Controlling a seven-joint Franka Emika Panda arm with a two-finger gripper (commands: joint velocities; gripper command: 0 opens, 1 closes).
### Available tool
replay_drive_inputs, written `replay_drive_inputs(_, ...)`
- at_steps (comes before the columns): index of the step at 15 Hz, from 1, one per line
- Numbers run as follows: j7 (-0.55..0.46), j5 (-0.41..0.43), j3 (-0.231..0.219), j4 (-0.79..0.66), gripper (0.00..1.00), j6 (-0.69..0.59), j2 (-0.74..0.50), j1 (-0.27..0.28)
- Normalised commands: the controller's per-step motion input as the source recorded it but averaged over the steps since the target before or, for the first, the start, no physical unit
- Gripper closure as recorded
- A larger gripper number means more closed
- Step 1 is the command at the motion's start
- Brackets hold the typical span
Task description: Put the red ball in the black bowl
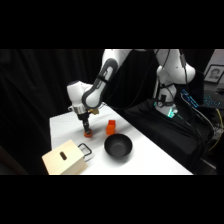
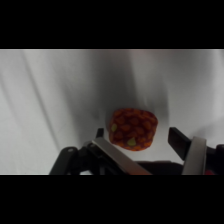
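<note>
Gripper [image 1: 87, 131]: I see it lowered over the table's far-left part, fingers spread, one to each side of the red ball; I cannot confirm contact.
Red ball [image 2: 133, 128]: resting on the white table [image 1: 150, 160], between the open fingers [image 2: 182, 142].
Black bowl [image 1: 118, 146]: upright, nearer the camera and right of the ball, apart from it.
Orange block [image 1: 110, 128]: just beside the ball, behind the bowl.
Wooden box [image 1: 64, 159]: front-left corner.
</note>
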Motion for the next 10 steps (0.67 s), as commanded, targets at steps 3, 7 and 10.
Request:
replay_drive_inputs(3,0.02,0.077,0.086,0.17,0.01,0.11,0.13,-0.074)
replay_drive_inputs(7,0.04,0.031,0.046,0.15,0.4,0.08,0.11,-0.051)
replay_drive_inputs(10,0.07,-0.016,-0.001,0.12,0.66,0.04,0.06,-0.033)
